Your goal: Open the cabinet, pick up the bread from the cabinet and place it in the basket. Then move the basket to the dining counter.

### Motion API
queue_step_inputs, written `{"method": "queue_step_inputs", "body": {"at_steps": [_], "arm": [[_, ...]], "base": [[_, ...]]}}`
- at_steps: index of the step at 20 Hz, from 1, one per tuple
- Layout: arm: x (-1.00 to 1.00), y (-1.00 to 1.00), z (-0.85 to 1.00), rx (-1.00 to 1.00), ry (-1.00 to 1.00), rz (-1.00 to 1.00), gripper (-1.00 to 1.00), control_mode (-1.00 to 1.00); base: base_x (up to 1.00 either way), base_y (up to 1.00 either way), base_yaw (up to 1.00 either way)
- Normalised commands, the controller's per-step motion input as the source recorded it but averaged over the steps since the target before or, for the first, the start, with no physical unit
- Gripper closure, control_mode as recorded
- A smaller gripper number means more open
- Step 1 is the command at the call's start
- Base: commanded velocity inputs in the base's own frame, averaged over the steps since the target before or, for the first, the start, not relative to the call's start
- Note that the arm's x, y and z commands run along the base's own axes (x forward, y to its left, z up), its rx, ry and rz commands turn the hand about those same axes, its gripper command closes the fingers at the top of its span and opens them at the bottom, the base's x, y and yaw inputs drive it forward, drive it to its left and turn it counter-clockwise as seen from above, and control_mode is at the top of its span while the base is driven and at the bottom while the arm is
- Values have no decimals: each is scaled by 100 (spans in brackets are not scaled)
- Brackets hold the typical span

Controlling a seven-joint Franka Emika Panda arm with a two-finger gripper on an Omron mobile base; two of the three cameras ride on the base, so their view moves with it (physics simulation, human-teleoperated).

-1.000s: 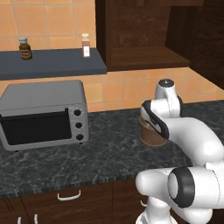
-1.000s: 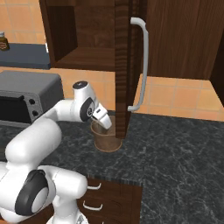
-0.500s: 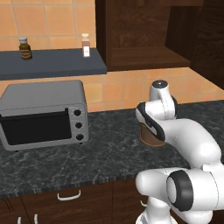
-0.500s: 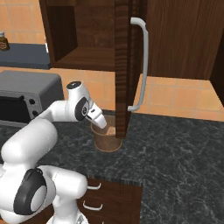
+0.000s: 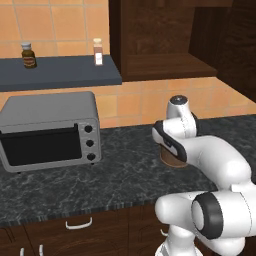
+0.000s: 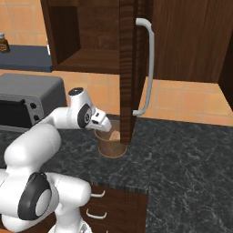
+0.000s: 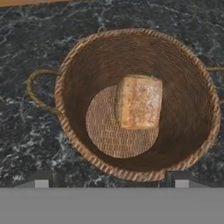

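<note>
Claw tips (image 7: 109, 183) stand spread wide apart at the bottom of the hand view, one to each side, with nothing between them: the grip is released. In the right base view the gripper (image 6: 103, 123) hangs just above the rim of the basket (image 6: 111, 144), pointing down into it.

Directly below the claw, the bread (image 7: 139, 102) lies inside the basket (image 7: 70, 74), on its woven floor and leaning toward one wall, free of the fingers. Its long axis runs roughly up and down the hand view. One loop handle (image 7: 37, 89) sticks out at the basket's side.

The basket sits on the black marbled worktop (image 5: 120, 170), beside the open door of the cabinet (image 6: 129, 68), whose shelf looks empty now. A toaster oven (image 5: 50, 130) stands well apart along the worktop.

The bread step looks finished; what remains is carrying the basket to the dining counter. That turns on the rim: the wall nearest the fingers lies just under the claw, so a short shift sideways and down should straddle it.
</note>
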Motion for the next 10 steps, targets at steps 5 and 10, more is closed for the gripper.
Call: {"method": "queue_step_inputs", "body": {"at_steps": [5, 10], "arm": [[-1, 1, 0, -8, 5, 45, -100, -100], [0, 16, -2, 0, 11, 27, -100, -100]], "base": [[0, 0, 0], [0, 0, 0]]}}
